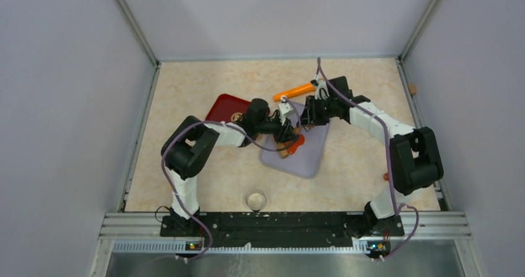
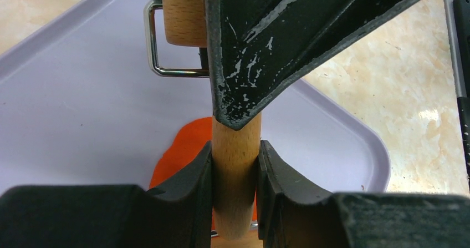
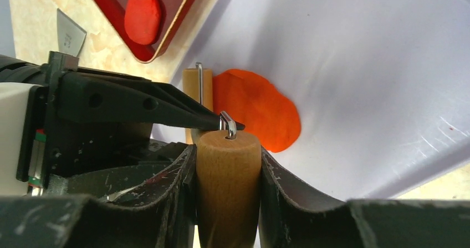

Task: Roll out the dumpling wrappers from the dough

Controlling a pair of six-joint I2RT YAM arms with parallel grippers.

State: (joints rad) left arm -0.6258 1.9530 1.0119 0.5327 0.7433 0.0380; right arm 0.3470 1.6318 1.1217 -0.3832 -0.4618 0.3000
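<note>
A flattened orange-red dough wrapper lies on the lavender tray; it also shows in the top view and the left wrist view. Both grippers meet over it and hold one wooden roller tool with a metal wire bracket. My left gripper is shut on the tool's wooden handle. My right gripper is shut on a wooden cylinder with the wire hook in its end. A small wooden roller rests at the wrapper's edge.
A dark red tray left of the lavender one holds a red dough lump. An orange rolling pin lies behind the trays. A metal blade lies by the red tray. A small round cup stands near the front edge.
</note>
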